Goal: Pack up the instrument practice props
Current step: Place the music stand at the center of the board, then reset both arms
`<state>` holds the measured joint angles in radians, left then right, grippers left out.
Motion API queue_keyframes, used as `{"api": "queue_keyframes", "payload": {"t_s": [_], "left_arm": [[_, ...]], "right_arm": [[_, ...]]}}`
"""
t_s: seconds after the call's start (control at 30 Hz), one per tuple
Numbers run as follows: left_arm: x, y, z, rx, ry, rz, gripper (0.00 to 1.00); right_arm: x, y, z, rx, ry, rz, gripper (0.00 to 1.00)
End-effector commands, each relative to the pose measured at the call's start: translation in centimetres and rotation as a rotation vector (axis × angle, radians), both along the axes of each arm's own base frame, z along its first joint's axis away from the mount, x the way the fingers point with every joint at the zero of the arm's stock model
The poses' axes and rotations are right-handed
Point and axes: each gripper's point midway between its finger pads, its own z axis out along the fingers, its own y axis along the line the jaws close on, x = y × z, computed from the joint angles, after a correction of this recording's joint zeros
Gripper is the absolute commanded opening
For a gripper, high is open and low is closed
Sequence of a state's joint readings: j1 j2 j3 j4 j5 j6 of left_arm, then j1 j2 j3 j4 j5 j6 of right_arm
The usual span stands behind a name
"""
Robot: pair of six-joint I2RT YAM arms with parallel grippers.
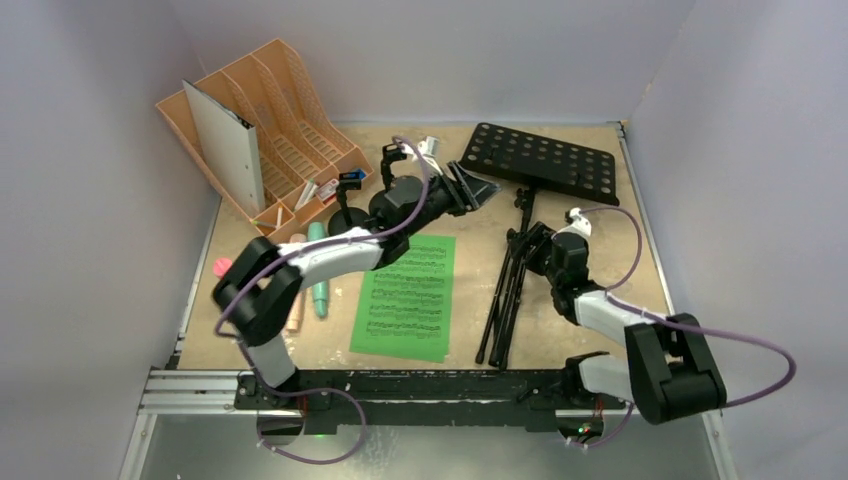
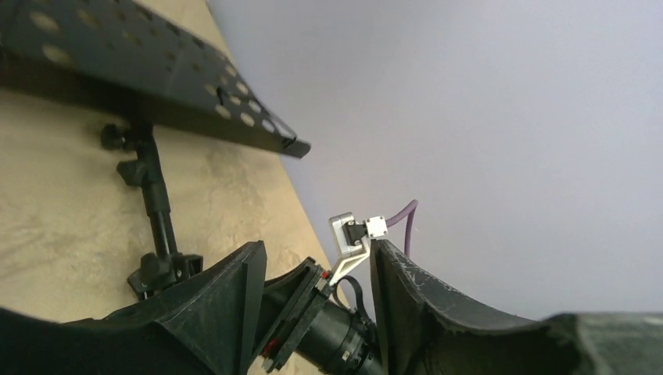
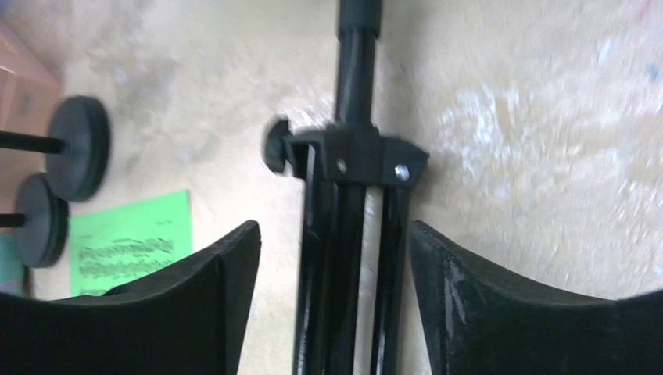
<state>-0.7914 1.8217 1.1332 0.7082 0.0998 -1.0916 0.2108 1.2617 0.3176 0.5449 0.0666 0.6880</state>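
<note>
Tripod (image 1: 503, 295): one, black, legs folded together, lying flat on the desk (image 1: 462, 270) at 4 o'clock from its middle, feet toward 6, head toward 12.
Perforated music plate (image 1: 540, 160): one, black, at the tripod's head end, at 1 o'clock, close to the far edge.
Green sheet music (image 1: 405, 297): one page in sight, lying flat at 6 o'clock, between the two arms; cannot tell about further pages beneath.
Microphones: two, lying at 8 o'clock, one teal microphone (image 1: 320, 295) and one pink microphone (image 1: 222, 266), both partly under the left arm.
Clip poles (image 1: 348, 200): two, upright on round black bases, at 11 o'clock, just in front of the rack; both bases (image 3: 78, 148) also at 9 o'clock in the right wrist view.
Orange rack (image 1: 270, 110): one, at 10 o'clock, holding one grey binder (image 1: 225, 140) upright.
Left arm: stretched from its base at 7 o'clock diagonally toward 1, wrist near the plate's 9 o'clock corner.
Left pincer (image 2: 314, 248): spread wide, empty, aimed toward the plate and the tripod's stem.
Right arm: elbow folded at 5 o'clock, forearm reaching toward 11, wrist tipped down over the tripod.
Right pincer (image 3: 332, 230): spread apart, one finger on each side of the folded legs just below the knobbed collar, with a gap on each side, gripping nothing.
</note>
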Motion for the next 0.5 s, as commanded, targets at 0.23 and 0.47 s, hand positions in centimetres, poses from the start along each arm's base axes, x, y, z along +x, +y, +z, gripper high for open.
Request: {"api": "queue_keyframes", "payload": {"t_s": [0.23,0.47], "left_arm": [[-1.0,14.0,4.3,0.36,-0.207,0.342,0.6],[-5.2,23.3,8.1,0.504,-0.283,0.541,0.74]], "right_arm": [[1.1,-2.1,8.5,-0.051,-0.235,-0.084,0.94],[-1.6,-4.2,17.8,-0.097,-0.41,-0.14,0.99]]}}
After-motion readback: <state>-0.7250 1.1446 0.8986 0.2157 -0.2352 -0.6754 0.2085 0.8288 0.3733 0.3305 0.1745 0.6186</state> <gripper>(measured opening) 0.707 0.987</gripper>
